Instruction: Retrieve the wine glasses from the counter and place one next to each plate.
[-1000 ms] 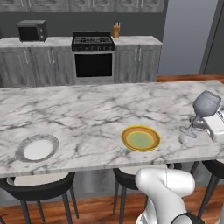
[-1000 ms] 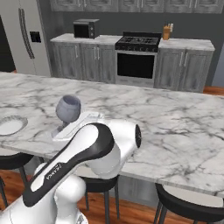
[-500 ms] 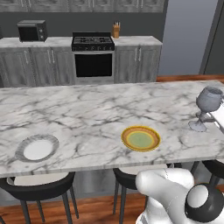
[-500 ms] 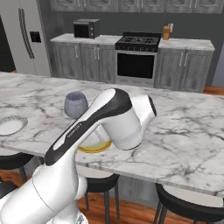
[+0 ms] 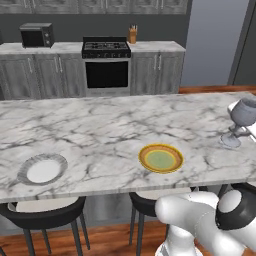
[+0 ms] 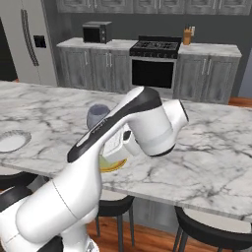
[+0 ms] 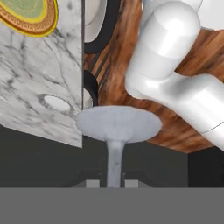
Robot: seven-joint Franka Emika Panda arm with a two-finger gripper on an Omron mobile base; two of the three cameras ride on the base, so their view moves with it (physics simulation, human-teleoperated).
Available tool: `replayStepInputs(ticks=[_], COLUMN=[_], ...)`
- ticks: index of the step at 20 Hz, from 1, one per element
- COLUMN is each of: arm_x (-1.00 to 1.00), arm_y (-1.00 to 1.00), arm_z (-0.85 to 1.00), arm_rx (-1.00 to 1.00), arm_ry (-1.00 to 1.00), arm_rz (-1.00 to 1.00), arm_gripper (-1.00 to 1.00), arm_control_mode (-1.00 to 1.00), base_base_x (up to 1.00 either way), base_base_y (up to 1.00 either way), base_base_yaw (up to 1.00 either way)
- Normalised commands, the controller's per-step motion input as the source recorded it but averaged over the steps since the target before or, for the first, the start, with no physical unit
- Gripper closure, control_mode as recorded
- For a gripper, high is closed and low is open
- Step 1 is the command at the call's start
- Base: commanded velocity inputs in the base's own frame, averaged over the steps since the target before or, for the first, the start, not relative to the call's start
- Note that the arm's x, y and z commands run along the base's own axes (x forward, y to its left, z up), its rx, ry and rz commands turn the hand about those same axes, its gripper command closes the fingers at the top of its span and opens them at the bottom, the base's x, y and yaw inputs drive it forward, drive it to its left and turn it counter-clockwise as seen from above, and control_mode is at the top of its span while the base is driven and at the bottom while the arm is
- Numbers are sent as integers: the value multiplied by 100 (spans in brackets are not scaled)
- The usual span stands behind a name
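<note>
My gripper [image 7: 113,183] is shut on the stem of a smoky grey wine glass [image 7: 118,123], whose round foot faces the hand camera. In the left base view the glass [image 5: 243,112] hangs upright over the island's right end, with the gripper [image 5: 239,132] at its stem. Its bowl [image 6: 98,114] peeks out behind my forearm in the right base view. The yellow plate [image 5: 161,158] lies to the left of the glass, near the island's front edge. Further left lies the white plate [image 5: 42,170]. Both plates, the yellow [image 7: 30,15] and the white [image 7: 57,103], show in the hand view.
The long marble island [image 5: 100,125] spans the view, with black stools [image 5: 45,210] tucked under its near edge. The counter [image 5: 155,47] with dark grey cabinets, a stove [image 5: 106,62] and a microwave [image 5: 37,35] runs along the back wall. A fridge [image 6: 29,42] stands at the left.
The arm's elbow has swung up and to the right across the right base view. The held glass has drifted slightly to the right over the island. The plates have not moved.
</note>
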Motion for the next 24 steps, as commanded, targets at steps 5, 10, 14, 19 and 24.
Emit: replayStepInputs(ticks=[5,10,14,19,24], arm_x=[21,41,46,45,31], arm_y=[7,11,6,-3,-19], arm_z=[-30,-37,-29,-32,-32], arm_rx=[-3,-2,0,0,0], arm_ry=[1,3,0,0,0], arm_rz=[-14,-17,-17,-6,0], arm_gripper=[100,100,100,100,100], arm_control_mode=[-100,-100,-100,-100,-100], base_base_x=[0,0,0,0,0], base_base_y=[0,0,0,0,0], base_base_yaw=[0,0,0,0,0])
